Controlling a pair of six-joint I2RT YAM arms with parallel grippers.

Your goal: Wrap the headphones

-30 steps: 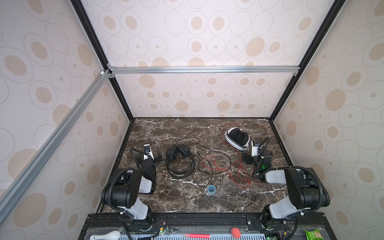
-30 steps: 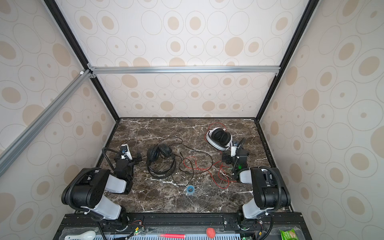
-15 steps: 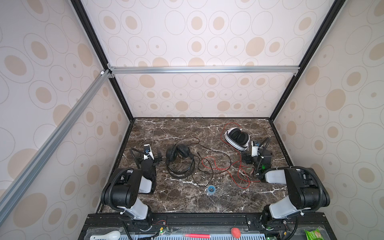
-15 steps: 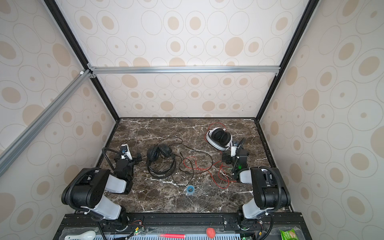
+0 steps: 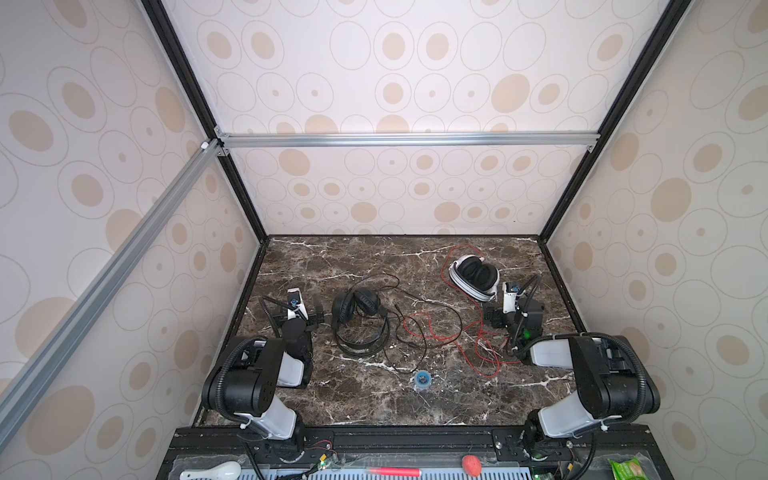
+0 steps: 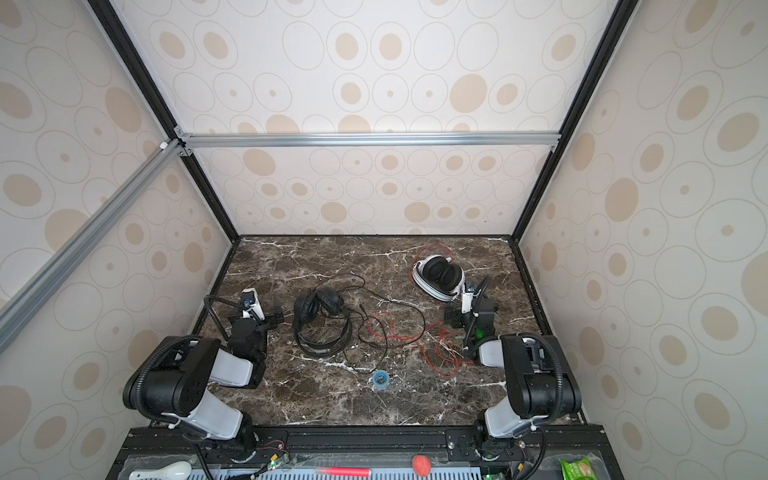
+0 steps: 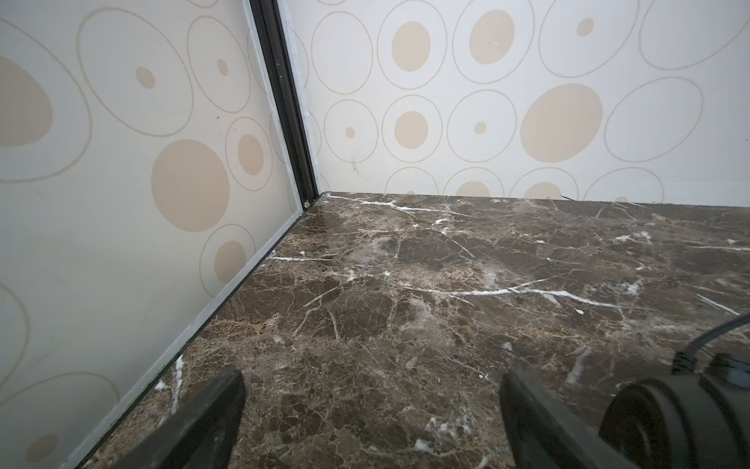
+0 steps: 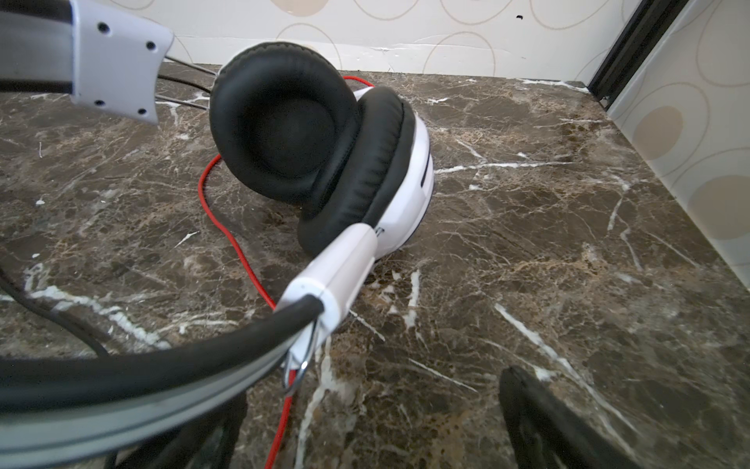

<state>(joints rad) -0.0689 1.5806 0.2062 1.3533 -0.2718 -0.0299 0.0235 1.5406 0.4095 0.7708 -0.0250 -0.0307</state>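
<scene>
In both top views the all-black headphones [image 5: 359,324] [image 6: 322,328] lie flat at centre left, their thin black cord [image 5: 419,320] sprawled to the right. The white headphones with black pads [image 5: 473,276] [image 6: 440,276] [image 8: 324,154] lie at the back right, and their red cord [image 5: 432,330] [image 8: 227,227] loops loosely across the middle. My left gripper [image 5: 298,316] [image 7: 373,422] stands open over bare marble, just left of the black pair, whose ear cup [image 7: 669,422] shows beside one finger. My right gripper [image 5: 513,313] [image 8: 373,426] is open just in front of the white pair. The white pair's headband partly hides one finger, and the red cord runs between the jaws.
A small blue round item [image 5: 422,379] lies on the marble table [image 5: 519,399] near the front middle. Patterned walls close in on three sides, with black corner posts [image 7: 288,101]. Beyond the front rail sit a white spoon [image 5: 212,473], a red pen [image 5: 392,471] and a red ball [image 5: 471,466].
</scene>
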